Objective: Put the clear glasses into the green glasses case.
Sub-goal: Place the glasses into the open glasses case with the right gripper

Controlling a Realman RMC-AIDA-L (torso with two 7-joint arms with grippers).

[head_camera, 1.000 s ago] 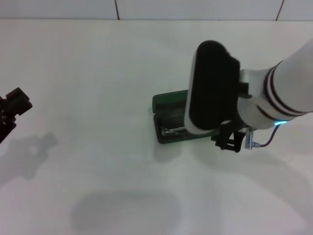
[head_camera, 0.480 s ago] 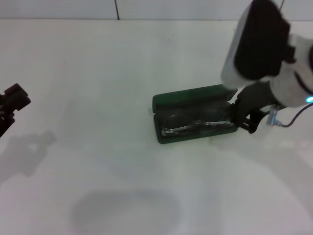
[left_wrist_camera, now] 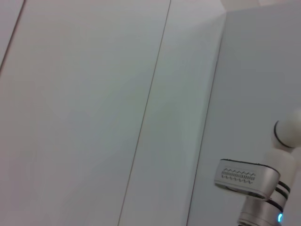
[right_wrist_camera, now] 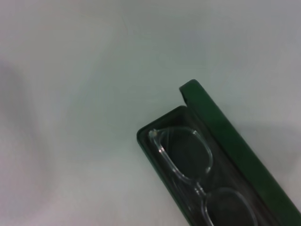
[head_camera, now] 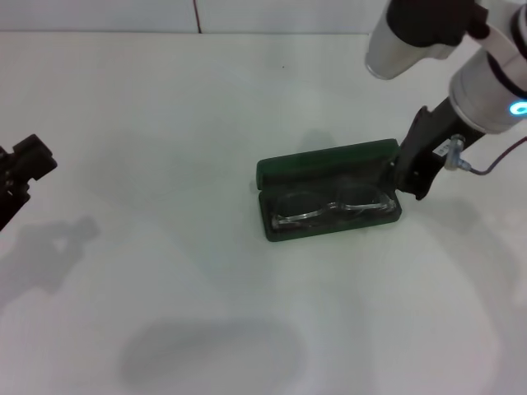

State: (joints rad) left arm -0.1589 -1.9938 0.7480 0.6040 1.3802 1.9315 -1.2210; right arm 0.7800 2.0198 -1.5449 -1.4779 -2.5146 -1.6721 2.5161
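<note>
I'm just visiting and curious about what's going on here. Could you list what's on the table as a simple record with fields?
case: green glasses case, lying open on the white table
glasses: clear glasses, lying inside the case
right gripper: by the case's right end
left gripper: off at the table's left edge, away from the case
task state: glasses in the case, lid not closed

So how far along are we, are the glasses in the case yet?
Looks done: the clear glasses lie inside the open green glasses case, lenses against the dark lining, lid standing up behind them. In hand: nothing visible; the right gripper sits at the case's right end, and whether it is open is unclear. The left gripper is parked far left. Left: only closing the lid, if wanted.
</note>
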